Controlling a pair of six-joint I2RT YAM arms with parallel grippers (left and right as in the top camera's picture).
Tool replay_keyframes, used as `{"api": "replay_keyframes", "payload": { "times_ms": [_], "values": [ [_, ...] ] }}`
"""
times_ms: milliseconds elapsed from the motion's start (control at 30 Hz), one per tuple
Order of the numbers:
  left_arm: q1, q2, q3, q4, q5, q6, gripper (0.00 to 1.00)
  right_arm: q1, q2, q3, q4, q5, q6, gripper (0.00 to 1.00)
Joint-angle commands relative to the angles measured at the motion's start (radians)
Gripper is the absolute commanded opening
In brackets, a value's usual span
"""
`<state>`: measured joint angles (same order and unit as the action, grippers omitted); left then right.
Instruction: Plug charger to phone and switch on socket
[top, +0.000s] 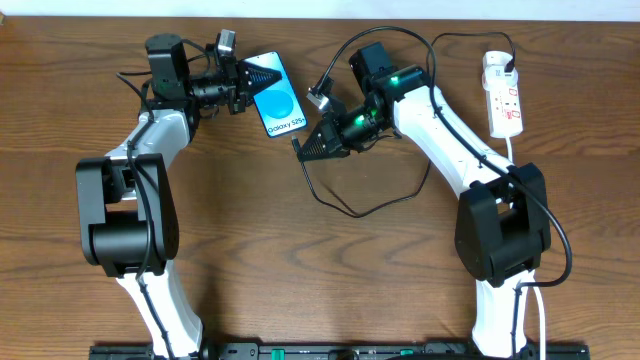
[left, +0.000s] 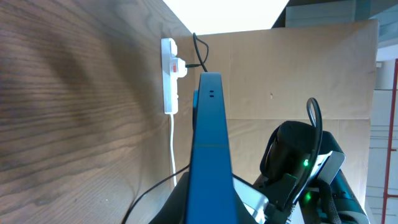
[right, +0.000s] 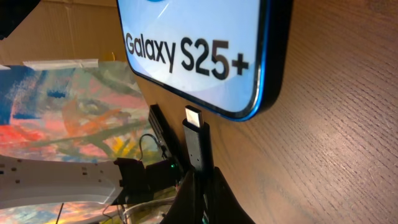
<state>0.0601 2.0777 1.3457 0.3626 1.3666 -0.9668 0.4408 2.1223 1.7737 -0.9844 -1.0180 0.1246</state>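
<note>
Blue-screened phone, white socket with red marks, black charger — brown wood-grain table

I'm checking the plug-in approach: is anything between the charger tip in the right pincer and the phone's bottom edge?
Nothing visible does. The charger, clamped in the right pincer, points its tip at the edge of the phone, and only bare table shows between them in the right wrist view.
</note>
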Motion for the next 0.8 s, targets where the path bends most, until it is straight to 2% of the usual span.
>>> {"api": "replay_keyframes", "payload": {
  "times_ms": [0,767],
  "values": [
    [0.002,-0.022,0.005,0.006,0.039,0.016,0.08,0.000,-0.004,0.010,0.002,-0.033,-0.017,0.01],
    [0.002,-0.022,0.005,0.006,0.039,0.016,0.07,0.021,-0.003,0.010,0.045,-0.034,0.012,0.01]
  ]
}}
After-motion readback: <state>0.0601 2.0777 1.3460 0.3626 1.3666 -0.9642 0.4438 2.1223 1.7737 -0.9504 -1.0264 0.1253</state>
